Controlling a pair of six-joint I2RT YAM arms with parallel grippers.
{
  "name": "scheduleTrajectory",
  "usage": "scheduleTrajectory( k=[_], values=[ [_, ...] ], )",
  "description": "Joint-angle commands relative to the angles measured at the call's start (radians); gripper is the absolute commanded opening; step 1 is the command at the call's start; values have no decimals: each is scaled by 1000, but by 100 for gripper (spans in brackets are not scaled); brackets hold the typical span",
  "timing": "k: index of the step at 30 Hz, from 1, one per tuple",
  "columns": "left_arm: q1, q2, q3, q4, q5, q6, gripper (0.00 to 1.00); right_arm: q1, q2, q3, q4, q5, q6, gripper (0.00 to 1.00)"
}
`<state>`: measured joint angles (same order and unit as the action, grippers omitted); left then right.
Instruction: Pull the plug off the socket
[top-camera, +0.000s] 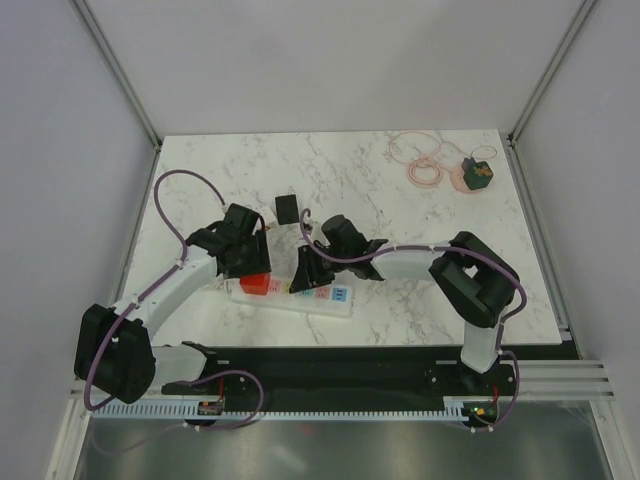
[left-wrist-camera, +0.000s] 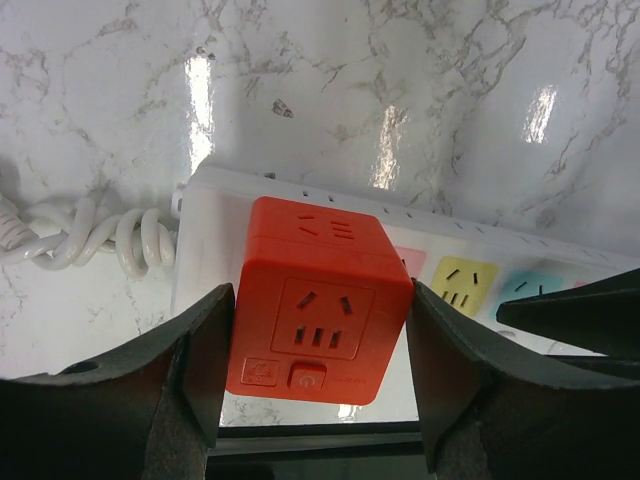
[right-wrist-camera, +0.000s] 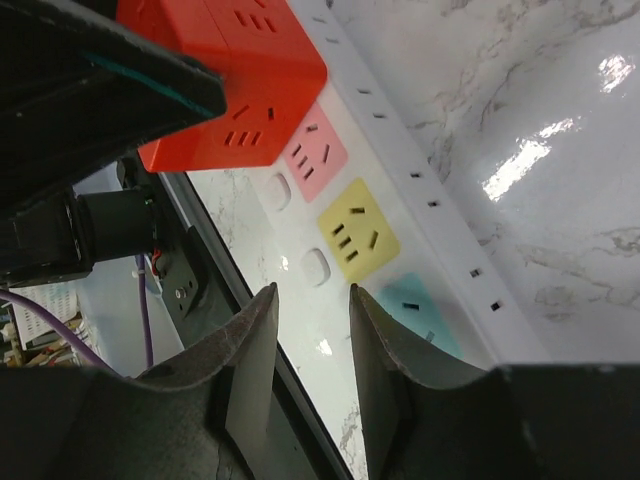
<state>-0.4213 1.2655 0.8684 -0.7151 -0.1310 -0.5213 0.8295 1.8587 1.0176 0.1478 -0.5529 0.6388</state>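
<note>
Plug (left-wrist-camera: 325, 300): a red cube with outlets on its faces, seated on the left end of the power strip (left-wrist-camera: 480, 250), next to the pink outlet.
Power strip: lies flat on the marble surface (top-camera: 350, 180) near the front edge, between the two arms; its coiled white cord (left-wrist-camera: 90, 235) leaves the left end.
Left claw (left-wrist-camera: 320, 330): pinching the plug, one finger against each side face.
Right claw (right-wrist-camera: 312, 310): low over the power strip by the blue outlet, fingers a narrow gap apart with nothing between them.
Back right corner: a pink cable coil (top-camera: 420, 160) beside a small green and pink block (top-camera: 474, 174).
</note>
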Motion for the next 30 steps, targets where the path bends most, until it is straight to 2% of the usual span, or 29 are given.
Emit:
scheduleTrajectory(
  k=[1,2,4,5,6,15,24,30],
  values=[
    [-10,5,-5,12,126,1,29,10,20,59,-10,-5,-19,43],
    [-10,2,-8,23,126,-2,23,11,23,67,-10,-4,-21,43],
    [-11,0,-11,34,159,-5,18,14,33,73,-10,-2,-16,43],
    [-11,0,-11,45,166,-3,8,17,36,76,-10,1,-14,43],
    [-11,3,-12,49,174,0,2,20,45,79,-11,8,-11,43],
    [-11,-11,-32,71,191,-11,2,33,120,124,-54,57,-10,42],
    [-13,-61,-40,86,171,7,2,36,139,67,-36,102,-7,42],
    [-34,-123,-46,97,85,-14,2,34,157,33,-28,108,2,42]
  ],
)
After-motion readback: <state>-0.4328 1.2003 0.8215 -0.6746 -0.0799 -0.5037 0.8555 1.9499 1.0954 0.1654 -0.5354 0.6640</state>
